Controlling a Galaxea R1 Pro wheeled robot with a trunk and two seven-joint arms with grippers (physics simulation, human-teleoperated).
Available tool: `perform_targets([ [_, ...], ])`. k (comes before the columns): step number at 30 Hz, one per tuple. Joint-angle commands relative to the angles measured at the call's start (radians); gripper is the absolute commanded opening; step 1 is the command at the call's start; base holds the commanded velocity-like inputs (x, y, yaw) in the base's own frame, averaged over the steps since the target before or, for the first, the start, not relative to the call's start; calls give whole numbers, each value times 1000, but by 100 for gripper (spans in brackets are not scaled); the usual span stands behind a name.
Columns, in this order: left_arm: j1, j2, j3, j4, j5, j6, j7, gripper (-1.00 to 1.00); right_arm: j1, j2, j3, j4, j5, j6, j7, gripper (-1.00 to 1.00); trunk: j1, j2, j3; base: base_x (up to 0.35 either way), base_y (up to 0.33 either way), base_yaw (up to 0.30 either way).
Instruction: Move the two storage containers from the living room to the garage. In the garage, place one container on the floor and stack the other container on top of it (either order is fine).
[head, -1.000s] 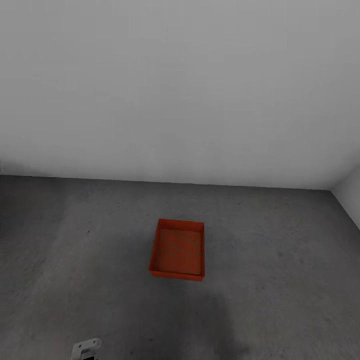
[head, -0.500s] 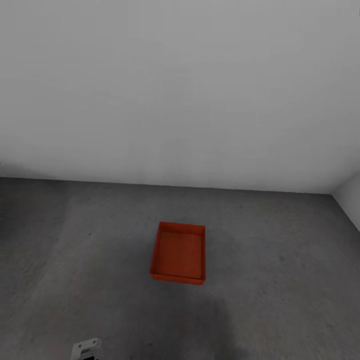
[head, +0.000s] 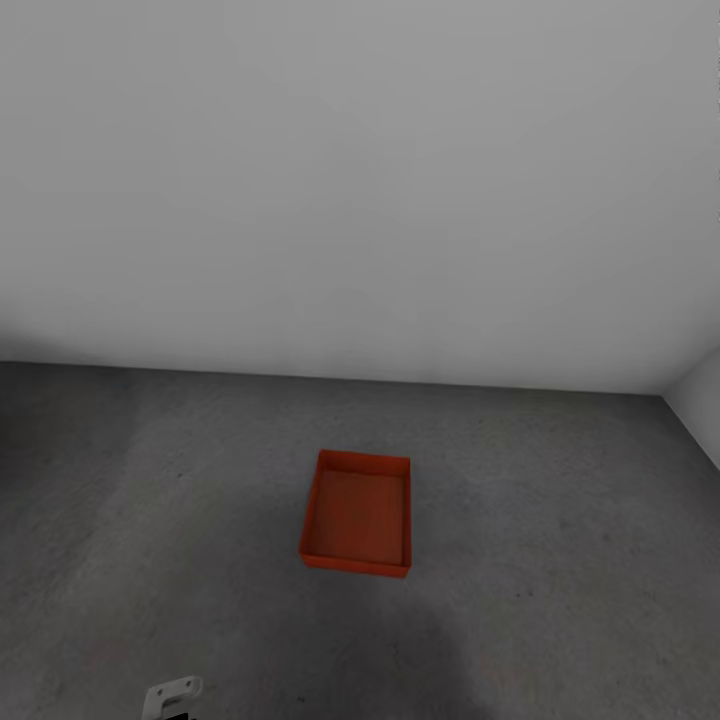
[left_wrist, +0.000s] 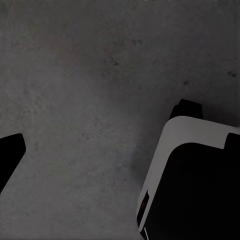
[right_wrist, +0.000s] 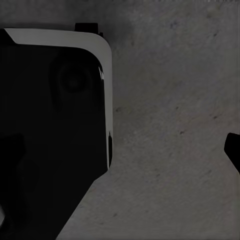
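In the left wrist view a dark fingertip (left_wrist: 9, 156) of the left end effector pokes in at the frame edge, in the right wrist view one (right_wrist: 233, 150) of the right; whether either is open cannot be told. Beneath lies mottled matte concrete floor (head: 560, 560). One thin-walled red-orange rectangular storage container (head: 357, 512) sits open-topped on it, near the plain grey-white wall (head: 360, 180).

A plain grey-white back wall (head: 360, 180) filled the upper half of the frame. A second wall (head: 700, 400) met it at the right edge, forming a corner.
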Motion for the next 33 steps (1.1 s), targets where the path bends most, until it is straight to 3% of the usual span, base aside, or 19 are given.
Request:
perform_targets([
  [1, 0, 0, -6, 0, 8, 1, 2, 100, -1, 0, 9, 3, -9, -6, 0, 100, 0, -1, 1, 0, 0, 0],
  [33, 0, 0, -6, 0, 7, 1, 2, 100, -1, 0, 8, 3, -9, -7, 0, 100, 0, -1, 51, 0, 0, 0],
])
